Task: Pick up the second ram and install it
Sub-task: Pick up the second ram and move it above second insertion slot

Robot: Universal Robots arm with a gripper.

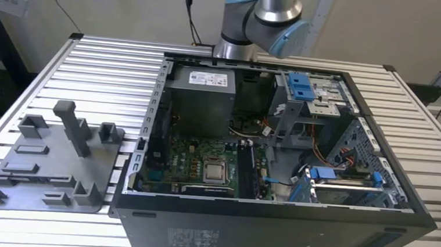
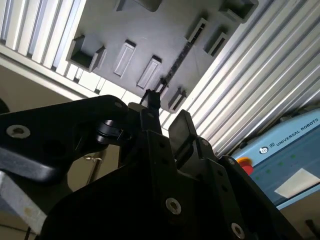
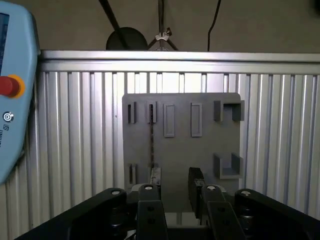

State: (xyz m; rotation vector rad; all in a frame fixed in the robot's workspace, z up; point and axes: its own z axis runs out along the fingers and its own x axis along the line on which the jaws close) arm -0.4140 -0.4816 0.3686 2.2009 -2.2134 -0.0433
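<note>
The second ram (image 3: 151,135) is a thin dark stick standing on edge in a slot of the grey fixture plate (image 3: 200,150); in the second wrist view the ram (image 2: 177,62) reads as a narrow dark line on the plate (image 2: 150,30). My gripper (image 3: 175,181) hovers well above the plate's near edge, fingers apart with nothing between them. One finger (image 3: 155,176) lines up roughly with the ram's near end. In the second wrist view the gripper (image 2: 166,110) shows the same gap. The open computer case (image 1: 276,212) holds the green motherboard (image 1: 194,162).
The grey fixture plate (image 1: 47,164) lies on the slatted aluminium table (image 1: 107,75) at the exterior view's left, with upright posts on it. A teach pendant (image 3: 12,100) with a red button sits beside the table. The arm's base (image 1: 251,21) stands behind the case.
</note>
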